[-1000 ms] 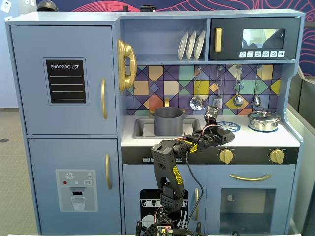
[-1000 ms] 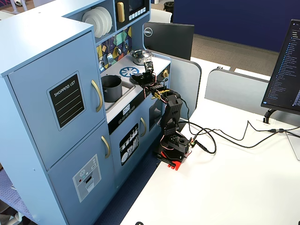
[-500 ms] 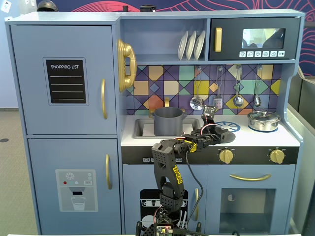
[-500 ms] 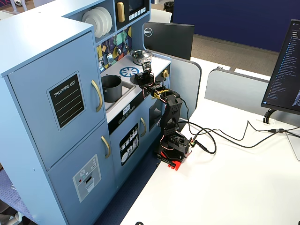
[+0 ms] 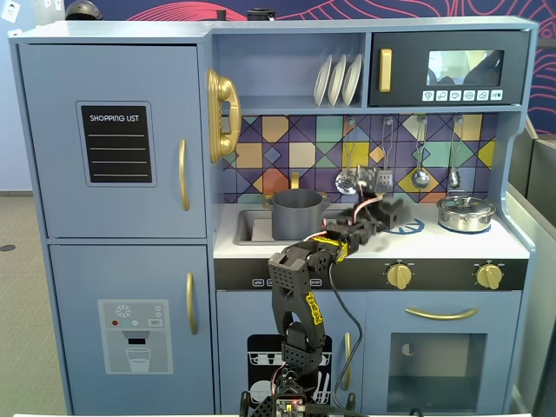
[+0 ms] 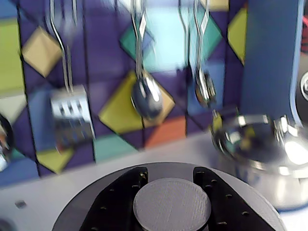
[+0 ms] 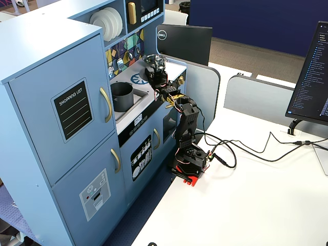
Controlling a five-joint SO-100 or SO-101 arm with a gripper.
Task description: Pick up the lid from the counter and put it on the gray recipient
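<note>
A toy kitchen in pale blue is shown from the front in a fixed view, with a black robot arm (image 5: 295,287) mounted before it and reaching up over the white worktop (image 5: 452,244). The pincer (image 5: 393,211) is seen near the blue burner print, lifted just above the worktop. In the wrist view, the pincer (image 6: 169,192) is closed on the small round knob of the lid (image 6: 250,207), one black finger (image 6: 115,202) on each side of the knob, with the matte dark-gray disc spread beneath them. The lid is thus held in the pincer, and whether it is touching the worktop cannot be told.

The gray recipient (image 5: 296,214), a matte dark-gray pot, is standing upright in the sink recess, left of the pincer in the front fixed view and well apart from it. In the angled fixed view the same pot (image 7: 122,97) is seen open at the top, with the pincer (image 7: 154,69) farther back along the worktop.

A shiny silver pot (image 5: 466,213) with its own lid is set at the right end of the worktop; in the wrist view it (image 6: 260,149) appears blurred to the right. Hanging utensils (image 6: 147,96) are seen against the coloured tile backsplash (image 5: 287,152).
</note>
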